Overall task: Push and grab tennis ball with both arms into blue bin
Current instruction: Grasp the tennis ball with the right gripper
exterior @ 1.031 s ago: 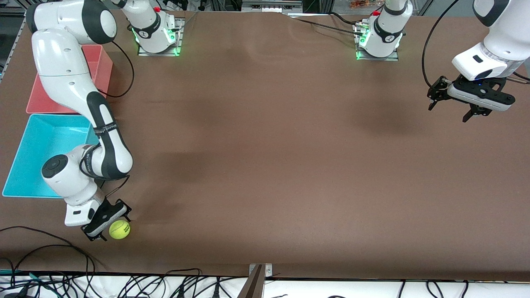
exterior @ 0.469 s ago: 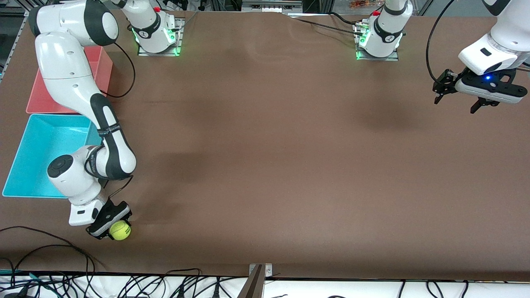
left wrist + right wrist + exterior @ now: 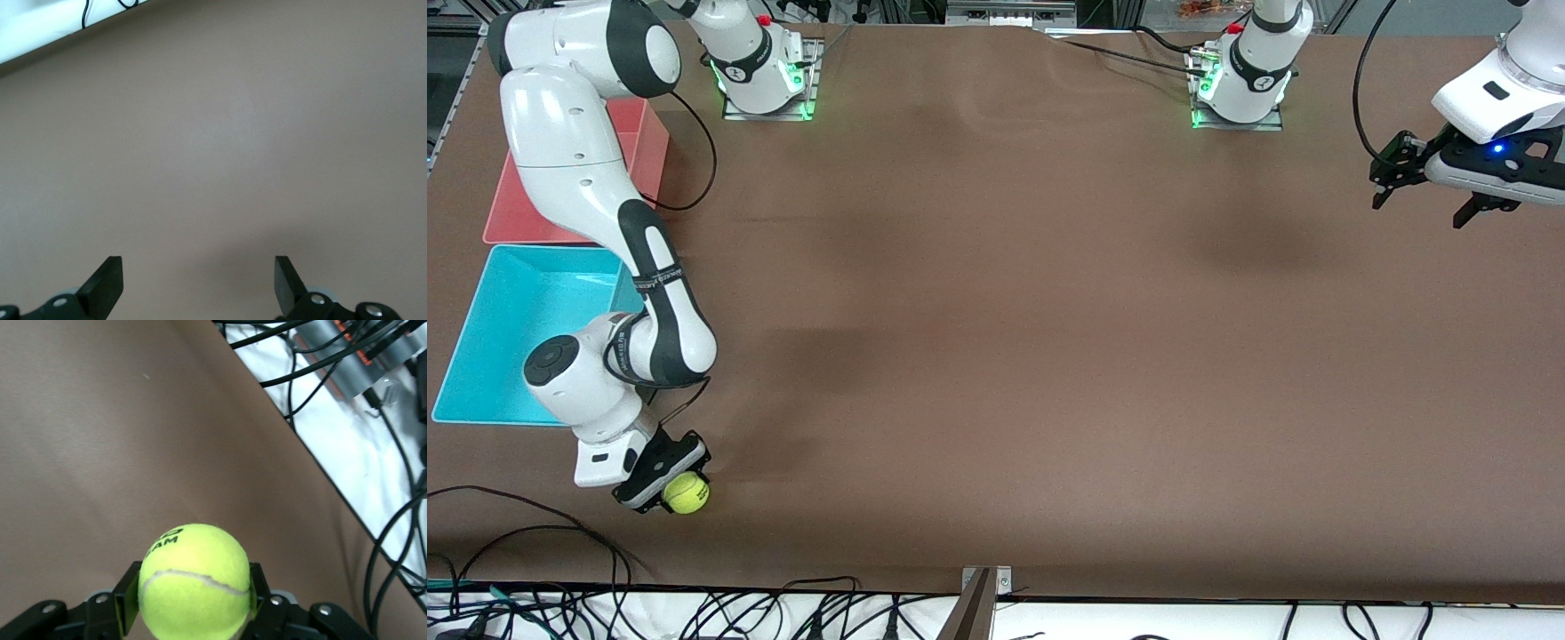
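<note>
Since a second ago your right gripper (image 3: pixel 669 487) has clamped onto the tennis ball (image 3: pixel 686 493), near the table's front edge just below the blue bin (image 3: pixel 507 320), ready for lifting in; your left gripper (image 3: pixel 1436 188), fingers spread and empty, has retreated upward to wait.

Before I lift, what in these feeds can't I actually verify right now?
- Front view: the right gripper fingers are partly covered by its own body; contact with the tennis ball shows only in the right wrist view.
- Right wrist view: the ball's underside is cut off by the frame edge.
- Front view: the right arm covers part of the blue bin and pink-red bin.
- Left wrist view: the open left gripper shows only bare table.
</note>
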